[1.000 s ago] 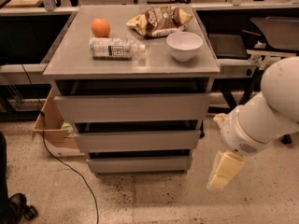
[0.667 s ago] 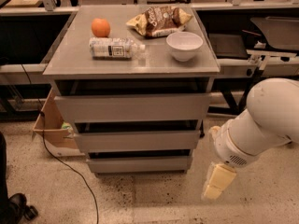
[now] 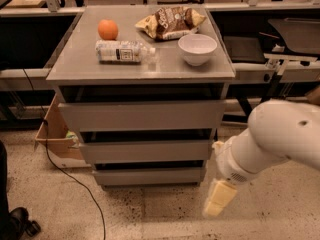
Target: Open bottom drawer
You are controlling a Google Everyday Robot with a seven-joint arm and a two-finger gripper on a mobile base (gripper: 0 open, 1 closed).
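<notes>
The grey cabinet has three handleless drawers. The bottom drawer (image 3: 149, 176) has the slimmest front and sits lowest, just above the floor; it looks shut. The mid-height drawer (image 3: 146, 151) and the tallest top drawer (image 3: 141, 115) are above it. My gripper (image 3: 218, 199) hangs at the end of the white arm (image 3: 270, 139), low and just right of the bottom drawer's right end, apart from it. Its cream-coloured fingers point down toward the floor.
On the cabinet top (image 3: 80, 64) lie an orange (image 3: 107, 29), a water bottle (image 3: 122, 51), a chip bag (image 3: 170, 22) and a white bowl (image 3: 197, 48). A cardboard box (image 3: 55, 134) stands left of the cabinet, with a black cable (image 3: 75, 179) on the speckled floor. A shoe (image 3: 17, 221) is at bottom left.
The arm and gripper have moved left and down, closer to the bottom drawer's right end. The drawers have not moved.
</notes>
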